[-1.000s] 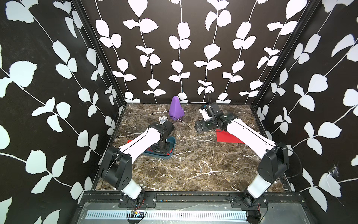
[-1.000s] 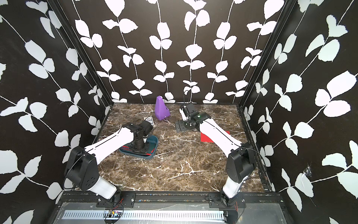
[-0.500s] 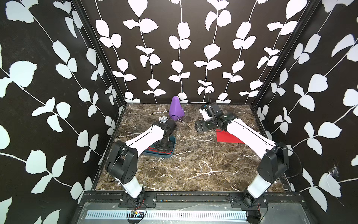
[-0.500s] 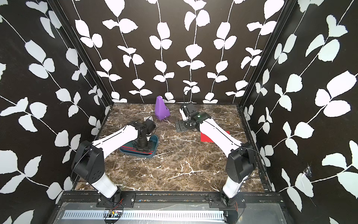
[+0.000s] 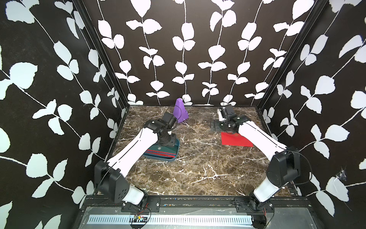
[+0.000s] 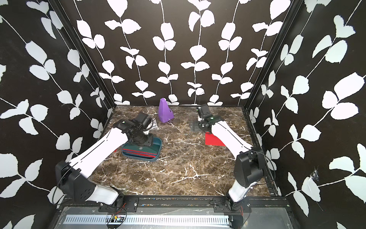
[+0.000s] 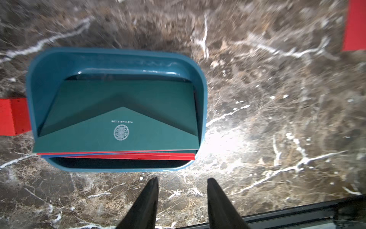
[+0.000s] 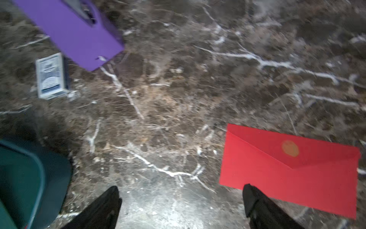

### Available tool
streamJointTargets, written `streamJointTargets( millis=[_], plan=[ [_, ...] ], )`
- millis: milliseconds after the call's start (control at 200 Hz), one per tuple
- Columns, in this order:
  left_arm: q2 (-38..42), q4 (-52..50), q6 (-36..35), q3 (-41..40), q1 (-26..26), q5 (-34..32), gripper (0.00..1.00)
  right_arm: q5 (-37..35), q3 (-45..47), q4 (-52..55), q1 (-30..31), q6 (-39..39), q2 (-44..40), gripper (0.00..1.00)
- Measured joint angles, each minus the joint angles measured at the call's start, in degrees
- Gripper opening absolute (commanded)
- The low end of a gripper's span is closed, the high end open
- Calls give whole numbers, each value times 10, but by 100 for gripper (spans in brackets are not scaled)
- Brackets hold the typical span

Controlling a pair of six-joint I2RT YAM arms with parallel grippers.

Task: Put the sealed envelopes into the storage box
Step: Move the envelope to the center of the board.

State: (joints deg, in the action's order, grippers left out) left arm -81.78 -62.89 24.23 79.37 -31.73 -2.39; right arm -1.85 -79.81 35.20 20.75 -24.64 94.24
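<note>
In a top view the storage box [image 5: 158,158] w/ a stack of sealed envelopes [image 5: 158,152] sits by the left arm; one red envelope [image 5: 235,139] lies flat on the marble table [image 5: 198,170] by the right arm, well apart from the box. Left wrist: left gripper [image 7: 182,179] part-open, empty, just off the box rim. Right wrist: right gripper [image 8: 181,186] wide, empty, one finger at the red envelope's edge; prob. light, thin, bendy, lying flush, so pinch an edge, lift slow.
</note>
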Motion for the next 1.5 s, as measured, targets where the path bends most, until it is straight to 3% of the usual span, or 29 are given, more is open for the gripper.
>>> streamJointTargets(
  millis=[170,315,435,715,1100,1270,1501],
  plan=[
    [19,8,23,0,-24,-20,44,-15,50,1,-94,-42,6,79],
    [6,23,53,0,-91,-46,44,-24,37,-1,-114,-44,61,60],
    [-18,50,76,0,-130,-48,44,-21,22,-5,-122,-39,121,51],
    [-73,87,92,-10,-146,-52,43,-2,-8,-18,-145,2,196,39],
    [-75,95,92,-16,-146,-58,43,73,-19,-33,-153,24,173,40],
    [-76,97,92,-16,-147,-58,43,72,-25,-34,-154,26,130,32],
    [-82,103,93,-16,-147,-57,43,70,-45,-33,-177,38,170,24]
  ],
)
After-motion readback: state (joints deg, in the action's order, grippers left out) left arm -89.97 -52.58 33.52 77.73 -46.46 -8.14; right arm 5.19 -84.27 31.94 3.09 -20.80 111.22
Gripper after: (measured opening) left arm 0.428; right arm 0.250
